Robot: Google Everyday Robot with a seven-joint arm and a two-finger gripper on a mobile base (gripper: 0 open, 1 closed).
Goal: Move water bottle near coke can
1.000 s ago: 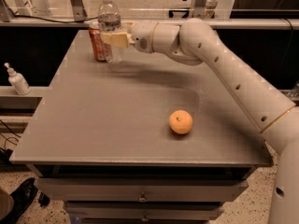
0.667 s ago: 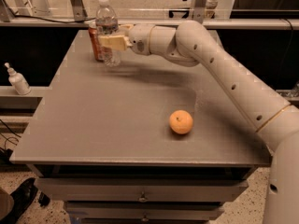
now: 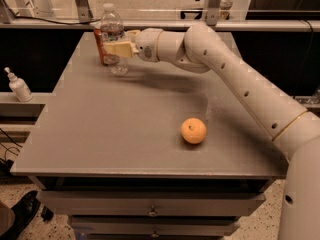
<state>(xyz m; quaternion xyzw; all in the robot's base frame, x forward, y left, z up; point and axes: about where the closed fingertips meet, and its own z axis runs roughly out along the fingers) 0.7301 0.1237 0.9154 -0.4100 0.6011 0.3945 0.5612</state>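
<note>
- Toward eleven o'clock on the grey tabletop (image 3: 125, 134), near its far-left corner, the water bottle (image 3: 112, 26) stands upright. The coke can (image 3: 98, 46) sits just behind it at about ten o'clock, so close that I cannot tell whether they touch.
- The gripper (image 3: 115, 49) comes in from three o'clock on the end of a long white arm (image 3: 240, 79). Its jaws are opening around the bottle's middle, across the pale label band.
- I can't make out whether the bottle's base rests on the tabletop or hangs just over it.
- The bottle is thin clear plastic with a white cap, tall and narrow. I'd guess it is fairly light, with a smooth, slightly slippery wall that dents under a hard squeeze, and that it tips easily.
- The mid-body hold looked right to me: low enough to steady it and firmer than the neck or cap.
- The can is a short red metal cylinder, mostly hidden behind the bottle. It is probably light enough for a nudge to shift it.
- The tabletop looks flat and matte. A round orange (image 3: 193, 130) lies at four o'clock, well apart, and a small white pump bottle (image 3: 18, 85) stands off the tabletop at nine o'clock.
</note>
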